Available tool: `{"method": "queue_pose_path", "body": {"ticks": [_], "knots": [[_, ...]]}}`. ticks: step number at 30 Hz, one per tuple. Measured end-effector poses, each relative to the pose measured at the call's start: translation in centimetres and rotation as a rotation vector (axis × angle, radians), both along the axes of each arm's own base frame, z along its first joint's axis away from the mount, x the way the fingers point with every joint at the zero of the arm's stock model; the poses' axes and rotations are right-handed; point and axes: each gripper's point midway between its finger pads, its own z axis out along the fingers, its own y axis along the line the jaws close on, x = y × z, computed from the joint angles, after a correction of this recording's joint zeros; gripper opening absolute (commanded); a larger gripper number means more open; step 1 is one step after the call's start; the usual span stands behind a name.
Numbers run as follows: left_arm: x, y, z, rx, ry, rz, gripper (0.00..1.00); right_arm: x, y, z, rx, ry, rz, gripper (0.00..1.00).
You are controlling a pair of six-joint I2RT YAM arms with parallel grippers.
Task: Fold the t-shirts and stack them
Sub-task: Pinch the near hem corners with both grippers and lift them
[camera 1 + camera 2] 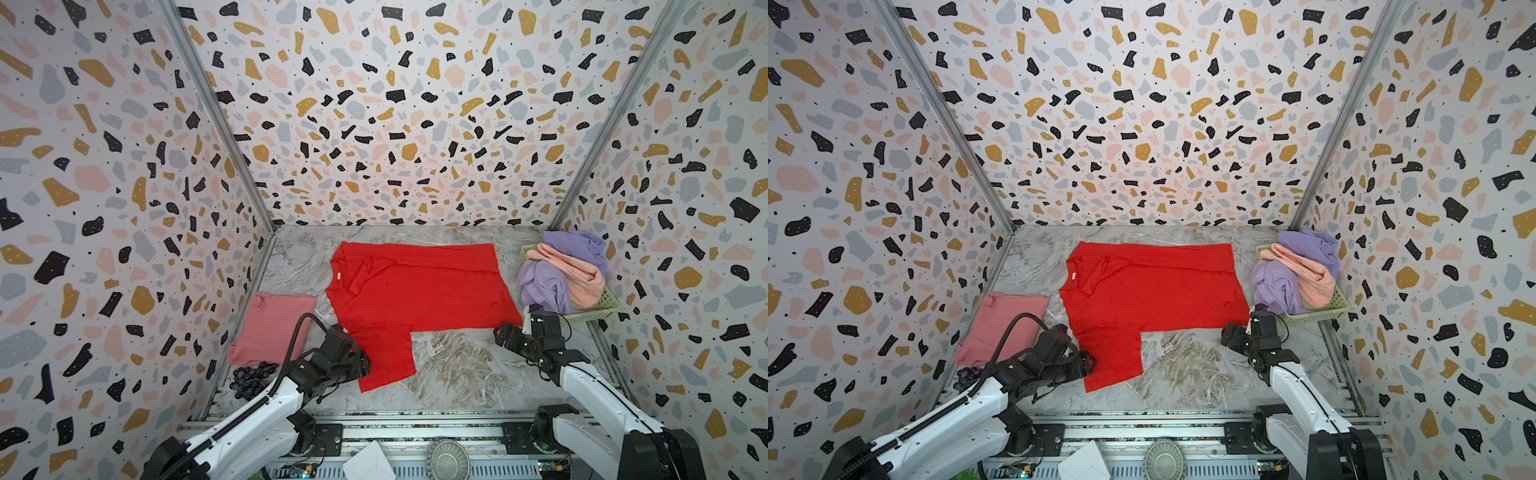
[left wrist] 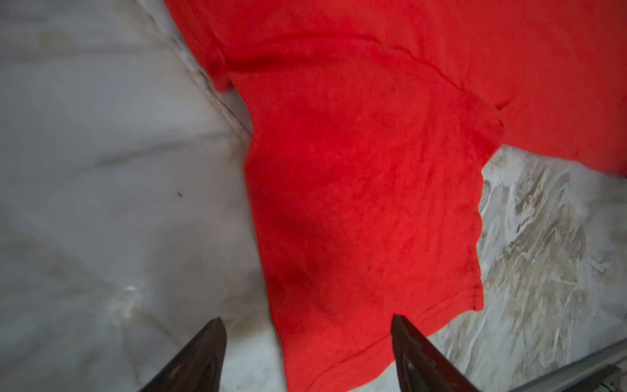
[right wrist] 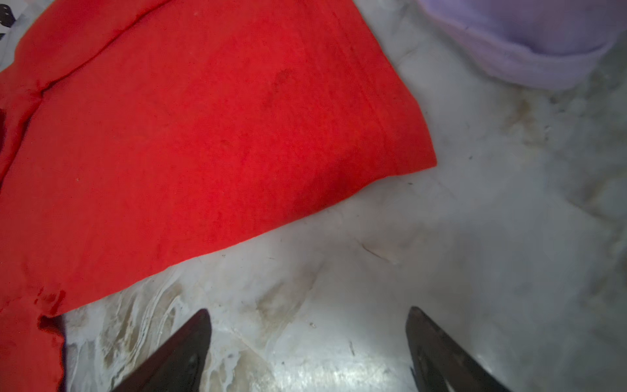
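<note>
L claw (image 2: pixel 307 318) spread, over red tee (image 2: pixel 356 203) sleeve.

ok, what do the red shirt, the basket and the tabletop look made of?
Red shirt: soft knit fabric, likely cotton, matte; it lies limp with creases and a stitched hem.
Basket: probably plastic, pale green, with a rigid lattice wall.
Tabletop: smooth, grey marble pattern with glossy glare in the wrist views; real stone or printed film, cannot tell.
</note>
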Motion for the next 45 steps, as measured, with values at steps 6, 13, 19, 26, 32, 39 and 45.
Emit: {"method": "queue_pose_path", "body": {"ticks": [6,13,19,26,32,39,45], "knots": [[-2.0,-1.7,-1.3,0.022,0.057,-0.075,0.68,1.6,-2.1,-0.8,-0.008,0.024,-0.085,0.87],[-1.7,-3.2,-1.6,-0.006,0.047,-0.081,0.48,4.0,-2.4,-0.5,-0.011,-0.015,-0.094,0.75],[-1.4,-4.0,-1.7,-0.047,0.036,-0.078,0.24,4.9,-1.8,-1.6,0.02,0.003,-0.072,0.37],[-1.7,-3.6,-1.7,-0.036,0.039,-0.084,0.02,5.6,-1.7,-1.6,0.025,-0.019,-0.066,0.04],[-1.9,-3.1,0.4,-0.06,-0.013,-0.083,0.0,6.1,-1.4,1.4,0.034,-0.112,-0.051,0.0],[-1.9,-2.1,4.1,-0.101,-0.093,-0.049,0.0,5.3,-1.2,7.0,0.031,-0.269,-0.033,0.0],[1.0,-2.6,11.3,-0.071,-0.248,-0.057,0.0,4.6,-1.1,6.2,0.023,-0.229,-0.02,0.0]]}}
